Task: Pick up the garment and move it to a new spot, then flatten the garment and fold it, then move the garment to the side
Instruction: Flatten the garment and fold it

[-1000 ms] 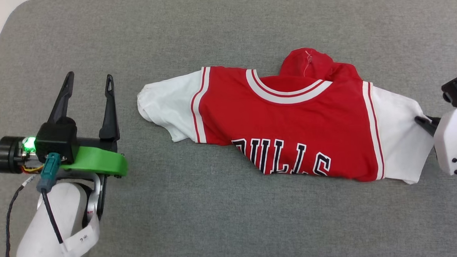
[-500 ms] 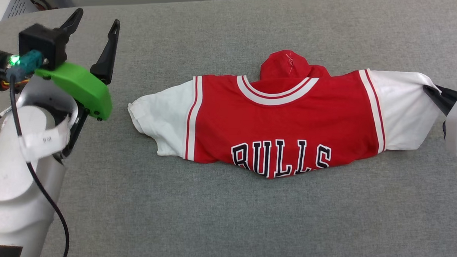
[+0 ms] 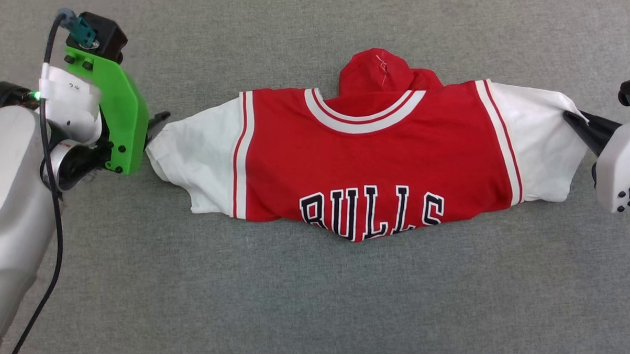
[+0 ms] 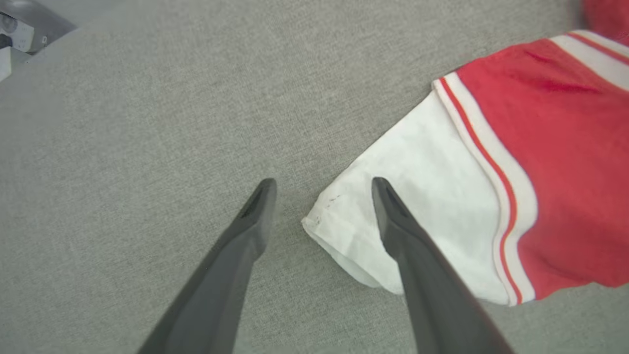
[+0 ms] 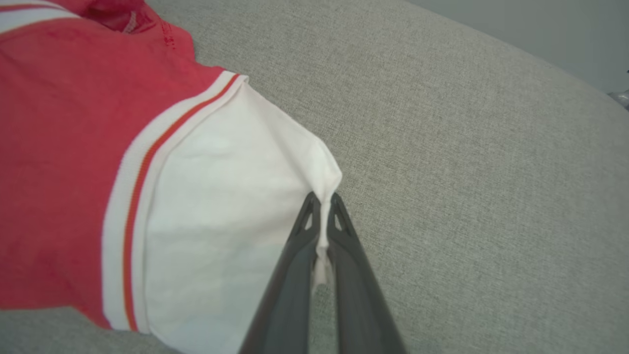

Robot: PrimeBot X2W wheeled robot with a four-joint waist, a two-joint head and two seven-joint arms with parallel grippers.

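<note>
Dark and pressed together, the fingers of the right gripper [image 5: 322, 196] pinch the outer corner of the garment's white right sleeve [image 5: 226, 206]. A sliver of white cloth shows in the thin gap between them. From that pinch the sleeve fans out ahead and to the fingers' left, taut near the tips, as far as the red-white striped trim [image 5: 132, 187] and the red body beyond it.

The left gripper [image 4: 323, 183] has its fingers spread wide apart at the other end. One finger shows over the cuff of the left sleeve [image 4: 432, 196] and the other over bare table [image 4: 147, 123], with the cuff's corner in the gap between them. Whether the tips touch the cloth I cannot tell.

In the head view the garment [image 3: 372, 159] lies front up, stretched sideways between the two grippers. Its collar [image 3: 365, 120] faces away from the robot, and a red bunch [image 3: 379, 72] humps up beyond it. The print BULLS [image 3: 371, 211] sits at the near edge. Behind the left gripper's fingers a green bracket [image 3: 119, 115] and a dark cable [image 3: 52, 217] ride on the pale forearm [image 3: 7, 208]. Grey fabric covers the table all around.
</note>
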